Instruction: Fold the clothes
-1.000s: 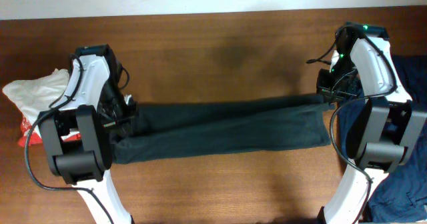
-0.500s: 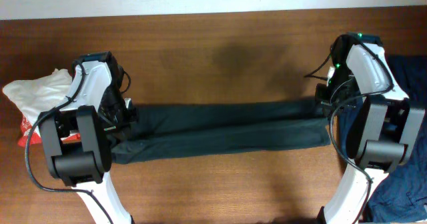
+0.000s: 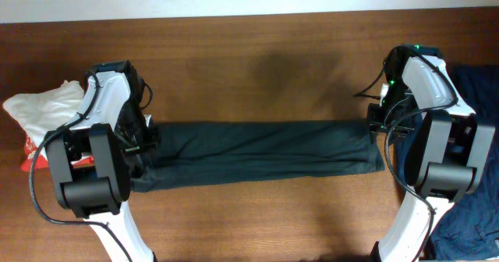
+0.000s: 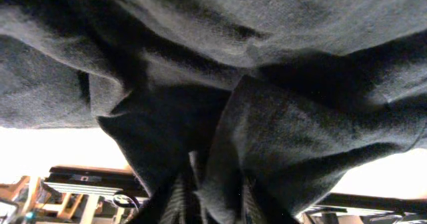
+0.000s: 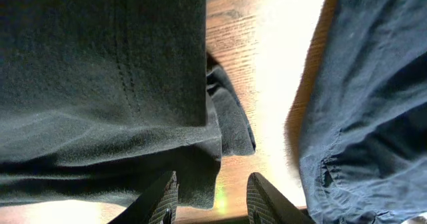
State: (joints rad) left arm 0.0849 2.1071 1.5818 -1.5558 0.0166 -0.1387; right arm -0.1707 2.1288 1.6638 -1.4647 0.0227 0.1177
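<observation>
A long dark grey-green pair of trousers [image 3: 257, 149] lies stretched left to right across the brown table [image 3: 257, 67], folded lengthwise into one band. My left gripper [image 3: 144, 141] is at its left end. In the left wrist view the cloth [image 4: 280, 104] fills the frame and is bunched between the fingers [image 4: 212, 201], which are opening. My right gripper [image 3: 376, 125] is at the garment's right end. In the right wrist view its fingers [image 5: 215, 201] are apart, with the trousers' edge [image 5: 100, 84] hanging by the left finger.
A white cloth [image 3: 39, 106] with something red [image 3: 31, 161] lies at the left edge. A blue garment [image 3: 479, 83] lies at the right edge by the right arm; it also shows in the right wrist view [image 5: 373, 97].
The upper trouser leg has come down onto the lower one, so the two now lie as one band. Both grippers have moved slightly toward the front.
</observation>
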